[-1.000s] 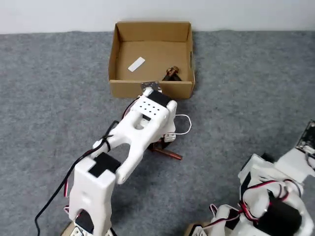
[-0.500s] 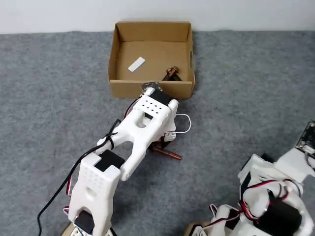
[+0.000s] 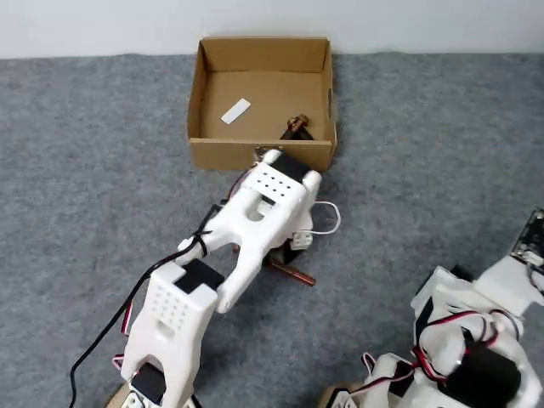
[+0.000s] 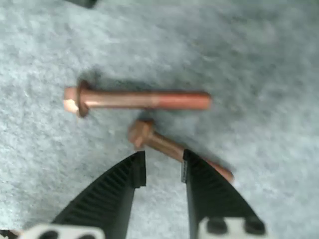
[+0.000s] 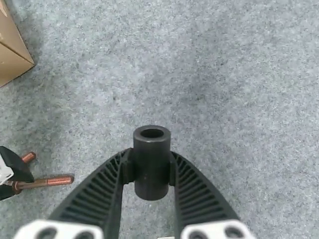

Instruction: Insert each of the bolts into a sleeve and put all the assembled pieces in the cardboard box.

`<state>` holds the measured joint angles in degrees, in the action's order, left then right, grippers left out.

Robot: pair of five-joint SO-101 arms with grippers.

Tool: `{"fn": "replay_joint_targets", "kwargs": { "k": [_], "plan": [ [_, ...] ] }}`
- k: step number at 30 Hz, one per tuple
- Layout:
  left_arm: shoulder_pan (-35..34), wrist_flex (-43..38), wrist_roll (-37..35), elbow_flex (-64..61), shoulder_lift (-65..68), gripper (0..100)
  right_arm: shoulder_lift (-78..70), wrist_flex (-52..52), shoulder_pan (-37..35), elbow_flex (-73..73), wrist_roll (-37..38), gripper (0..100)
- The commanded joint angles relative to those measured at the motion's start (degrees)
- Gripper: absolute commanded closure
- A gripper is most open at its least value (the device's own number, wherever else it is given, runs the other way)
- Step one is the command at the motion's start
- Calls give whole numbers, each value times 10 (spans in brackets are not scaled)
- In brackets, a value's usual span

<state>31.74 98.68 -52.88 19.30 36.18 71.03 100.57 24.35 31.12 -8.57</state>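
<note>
Left end effector (image 4: 162,165) hung released right over one copper bolt (image 4: 158,142). Jaws were apart w/ the shank crossing the gap btwn them at a slant, hex head just beyond the tips. A second bolt (image 4: 137,99) lay just beside that head, not btwn the jaws. Both sat mid-worktop (image 3: 442,170), on the near side of the cardboard box (image 3: 255,155). Judgement: closing would prob. catch the shank, but off-square, so a wrist turn looked wise first. Right end effector (image 5: 149,162), near right & well apart, was clenched on a black sleeve (image 5: 151,142), bore upward. Left arm was far nearer the bolts.
</note>
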Motion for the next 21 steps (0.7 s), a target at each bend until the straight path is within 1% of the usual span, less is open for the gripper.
{"fn": "replay_joint_targets", "kwargs": {
  "k": [1,10,12,18,21],
  "plan": [
    [21,18,-4,-8,-50,873,-7,5,4,-4,4,987],
    [20,18,-4,-48,-56,868,-6,5,4,-4,4,987],
    [20,15,-5,-44,-43,840,-6,5,4,-4,4,987],
    [22,-15,-26,-44,-11,708,-4,5,3,-4,6,987],
    [20,-16,-27,-44,-8,698,-4,6,3,-4,7,987]
  ]
}}
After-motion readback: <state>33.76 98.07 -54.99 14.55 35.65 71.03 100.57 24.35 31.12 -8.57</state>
